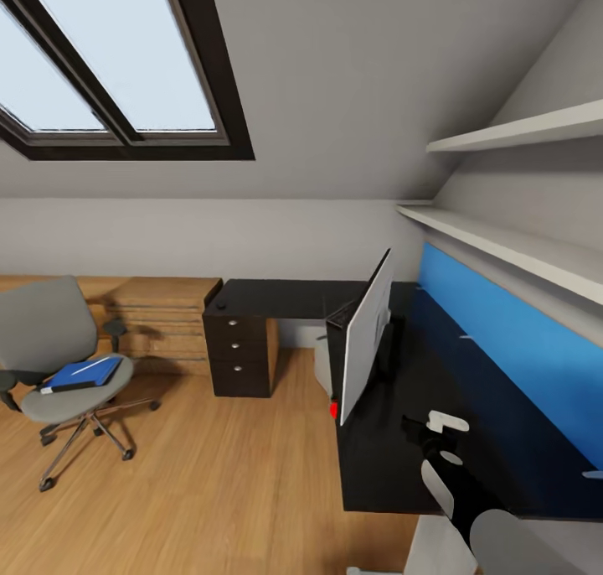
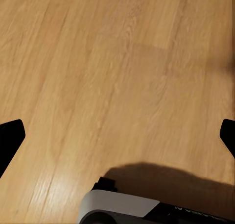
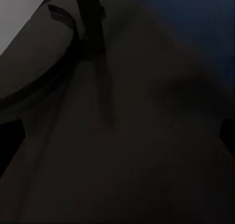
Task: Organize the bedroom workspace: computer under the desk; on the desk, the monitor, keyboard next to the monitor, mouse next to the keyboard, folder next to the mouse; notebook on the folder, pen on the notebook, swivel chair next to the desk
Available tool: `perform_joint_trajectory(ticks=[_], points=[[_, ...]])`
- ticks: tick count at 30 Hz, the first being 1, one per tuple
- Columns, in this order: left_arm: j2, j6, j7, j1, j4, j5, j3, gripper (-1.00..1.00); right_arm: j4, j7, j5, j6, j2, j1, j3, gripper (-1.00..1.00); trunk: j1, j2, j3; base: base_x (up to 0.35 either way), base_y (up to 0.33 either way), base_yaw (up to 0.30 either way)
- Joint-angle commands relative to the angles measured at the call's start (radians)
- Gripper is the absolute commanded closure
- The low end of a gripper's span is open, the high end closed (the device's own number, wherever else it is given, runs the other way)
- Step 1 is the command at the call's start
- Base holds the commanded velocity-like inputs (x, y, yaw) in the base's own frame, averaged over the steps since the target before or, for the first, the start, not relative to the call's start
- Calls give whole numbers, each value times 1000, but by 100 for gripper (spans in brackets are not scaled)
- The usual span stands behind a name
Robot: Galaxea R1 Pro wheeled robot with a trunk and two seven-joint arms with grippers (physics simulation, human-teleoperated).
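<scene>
From my remote seat, the monitor [image 1: 366,340] stands on the black desk [image 1: 394,466], while the blue folder [image 1: 82,373] lies on the swivel chair [image 1: 63,365], well apart from the desk, so I judge most of the tidying undone. The head view shows my right gripper [image 1: 437,431] over the desktop, its opening unclear to me. The left wrist view shows both fingertips [image 2: 11,136] spread wide, holding nothing, above the plank floor [image 2: 117,77].
</scene>
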Motion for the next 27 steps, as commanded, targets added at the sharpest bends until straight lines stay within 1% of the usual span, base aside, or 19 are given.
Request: perform_joint_trajectory(ticks=[1, 5, 9, 11, 12, 13, 17, 21, 27], points=[[-1, -4, -3, 0, 1, 7, 5, -100, 1, 1, -8, -9, 0, 0, 1, -100, 1, -1, 0, 321, -110, 0], [-1, -4, -4, 0, 1, 7, 5, -100, 3, 3, -8, -31, 0, 0, 1, -100, 1, -1, 0, 321, -69, 0], [-1, -4, -4, 0, 1, 7, 5, -100, 6, 3, -7, -79, 1, 0, 4, -100, 1, -1, 0, 322, -17, 0], [-1, -4, -5, 0, 1, 7, 5, -100, 6, 3, -4, -95, 16, 0, 4, -100, 1, -1, 0, 317, 97, 0], [-1, -4, -5, 0, 1, 7, 5, -100, 6, 3, -3, -97, 19, 0, 4, -100, 1, -1, 0, 310, 128, 0], [-1, -4, -5, 0, 1, 7, 5, -100, 7, 4, -1, -101, 29, 0, 4, -100, 1, -1, 0, 285, 190, 0], [-1, -4, -5, 0, 1, 8, 6, -100, 8, 4, 0, -104, 37, 0, 5, -100, 1, -1, 0, 267, 209, 4], [-1, -4, -4, 0, 1, 7, 5, -100, 11, 4, 2, -105, 43, 0, 5, -100, 1, -1, 0, 111, 91, 120], [-1, -4, -3, 0, 1, 7, 5, -100, 20, 4, 3, -106, 43, 0, 6, -100, 1, -1, 0, 14, 11, 255]])
